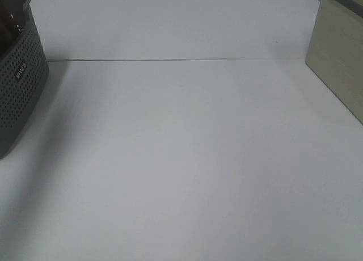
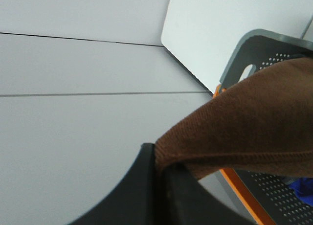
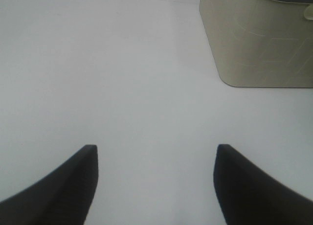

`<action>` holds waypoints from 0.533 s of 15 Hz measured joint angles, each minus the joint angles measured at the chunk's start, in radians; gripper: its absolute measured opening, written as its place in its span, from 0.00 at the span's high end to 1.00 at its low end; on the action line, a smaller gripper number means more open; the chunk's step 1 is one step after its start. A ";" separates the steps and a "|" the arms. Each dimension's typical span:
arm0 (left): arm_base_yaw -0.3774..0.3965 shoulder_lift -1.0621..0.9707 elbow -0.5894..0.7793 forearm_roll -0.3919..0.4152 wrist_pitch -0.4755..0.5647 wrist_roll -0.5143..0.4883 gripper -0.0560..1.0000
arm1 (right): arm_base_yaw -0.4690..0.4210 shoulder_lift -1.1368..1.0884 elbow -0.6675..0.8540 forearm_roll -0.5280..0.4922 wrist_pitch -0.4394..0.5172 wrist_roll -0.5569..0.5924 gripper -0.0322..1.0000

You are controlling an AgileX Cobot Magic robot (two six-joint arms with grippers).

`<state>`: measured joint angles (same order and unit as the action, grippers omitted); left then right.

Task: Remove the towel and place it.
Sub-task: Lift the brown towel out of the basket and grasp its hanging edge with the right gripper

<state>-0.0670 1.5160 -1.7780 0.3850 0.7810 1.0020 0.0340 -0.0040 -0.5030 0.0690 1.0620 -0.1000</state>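
Note:
In the left wrist view my left gripper [image 2: 161,168] is shut on an edge of the reddish-brown towel [image 2: 244,122], which stretches from the fingertips back to the grey perforated basket [image 2: 264,46]. In the exterior high view only the basket [image 1: 20,85] shows at the far left edge, with a dark sliver inside its rim. Neither gripper shows in that view. In the right wrist view my right gripper [image 3: 156,159] is open and empty above the bare white table [image 3: 122,78].
A beige box [image 1: 340,62] stands at the table's right back corner and shows in the right wrist view [image 3: 259,39]. A white back panel [image 1: 170,22] lines the far edge. An orange strip [image 2: 239,191] and something blue [image 2: 303,188] sit by the basket.

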 joint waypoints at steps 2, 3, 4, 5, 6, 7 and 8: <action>-0.045 -0.051 0.000 0.000 0.000 0.000 0.95 | 0.000 0.000 0.000 -0.002 0.000 0.000 0.33; -0.069 -0.078 0.000 0.000 0.000 0.000 0.95 | 0.000 0.000 0.000 -0.002 0.000 0.000 0.33; -0.094 -0.102 0.000 0.000 0.000 0.000 0.95 | 0.000 0.000 0.000 -0.003 0.000 0.000 0.33; -0.117 -0.121 0.000 0.000 0.000 -0.001 0.95 | 0.000 0.000 0.000 -0.003 0.000 0.000 0.33; -0.146 -0.136 0.000 0.000 0.000 -0.003 0.95 | 0.000 0.001 0.000 0.000 -0.001 0.000 0.33; -0.178 -0.153 0.000 0.000 0.001 -0.004 0.95 | 0.000 0.018 -0.008 0.012 -0.010 -0.002 0.33; -0.239 -0.172 0.000 0.000 0.001 -0.004 0.95 | 0.000 0.077 -0.017 0.089 -0.106 -0.047 0.33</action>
<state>-0.3060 1.3440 -1.7780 0.3850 0.7820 0.9980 0.0340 0.0730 -0.5200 0.1580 0.9560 -0.1470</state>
